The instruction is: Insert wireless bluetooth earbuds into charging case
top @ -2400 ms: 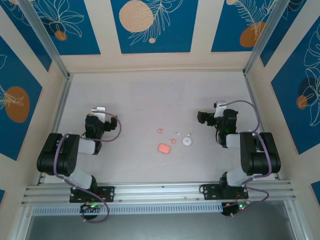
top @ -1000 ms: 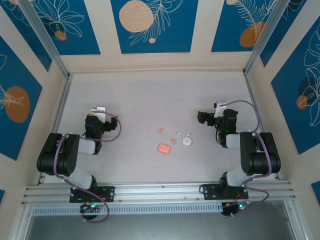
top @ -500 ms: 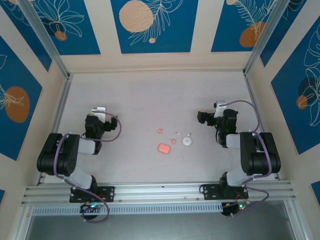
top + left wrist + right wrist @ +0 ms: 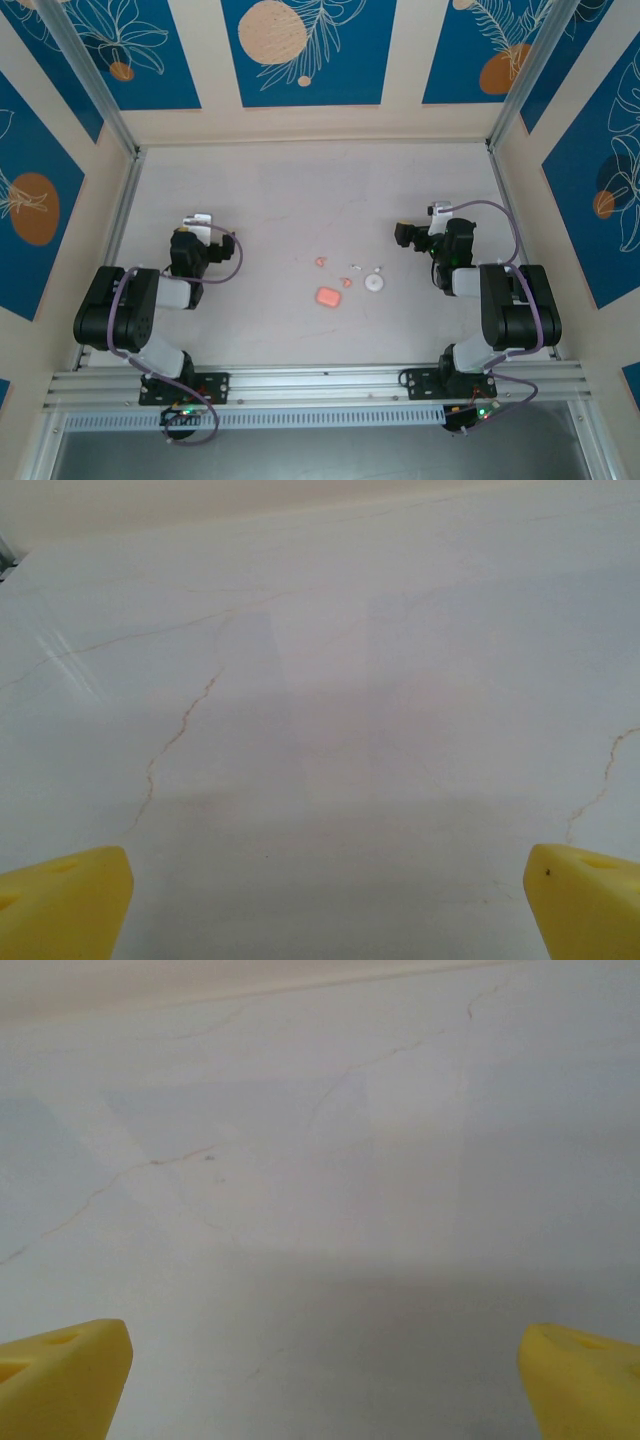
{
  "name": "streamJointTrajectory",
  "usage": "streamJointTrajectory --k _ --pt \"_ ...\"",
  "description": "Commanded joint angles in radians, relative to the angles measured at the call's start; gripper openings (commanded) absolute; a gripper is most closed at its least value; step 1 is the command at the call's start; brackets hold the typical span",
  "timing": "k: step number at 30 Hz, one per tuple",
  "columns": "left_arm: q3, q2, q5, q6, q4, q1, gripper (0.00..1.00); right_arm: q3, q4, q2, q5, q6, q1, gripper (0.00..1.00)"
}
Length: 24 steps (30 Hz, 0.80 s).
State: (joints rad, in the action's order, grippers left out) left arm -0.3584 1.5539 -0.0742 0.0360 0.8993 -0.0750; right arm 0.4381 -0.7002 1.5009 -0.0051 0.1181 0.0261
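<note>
The salmon-pink charging case (image 4: 328,297) lies flat near the middle of the table. One tiny pink earbud (image 4: 320,262) sits just behind it, and another (image 4: 346,282) lies to its right. My left gripper (image 4: 197,225) rests folded back at the left, far from the case. My right gripper (image 4: 440,222) rests at the right, also well apart from it. In the left wrist view my left gripper (image 4: 325,905) is open, yellow fingertips (image 4: 65,900) wide over bare tabletop. In the right wrist view my right gripper (image 4: 325,1380) is open too, with nothing between its fingertips (image 4: 580,1380).
A flat white round disc (image 4: 374,283) lies right of the earbuds, with two small white bits (image 4: 355,267) behind it. The pale table (image 4: 260,200) is walled at the back and sides. A metal rail (image 4: 320,385) runs along the near edge.
</note>
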Motion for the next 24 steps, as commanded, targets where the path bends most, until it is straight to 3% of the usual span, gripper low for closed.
streamJointTrajectory --k 1,7,13,18,24 --pt "-0.034 -0.079 0.031 0.020 -0.068 0.003 0.98 0.096 0.216 -0.103 0.019 -0.002 -0.006 0.99" --pt "-0.195 -0.246 0.062 -0.001 -0.479 -0.022 0.89 0.296 0.795 -0.275 0.062 0.100 -0.008 0.99" --pt "-0.321 -0.312 0.074 -0.084 -0.752 -0.105 0.80 0.484 1.294 -0.369 0.017 0.204 -0.038 0.95" --pt "-0.388 -0.322 0.040 -0.135 -0.937 -0.187 0.76 0.572 1.540 -0.374 -0.060 0.346 -0.099 0.80" --pt "-0.447 -0.291 0.023 -0.185 -1.089 -0.270 0.75 0.601 1.649 -0.314 -0.058 0.505 -0.233 0.73"
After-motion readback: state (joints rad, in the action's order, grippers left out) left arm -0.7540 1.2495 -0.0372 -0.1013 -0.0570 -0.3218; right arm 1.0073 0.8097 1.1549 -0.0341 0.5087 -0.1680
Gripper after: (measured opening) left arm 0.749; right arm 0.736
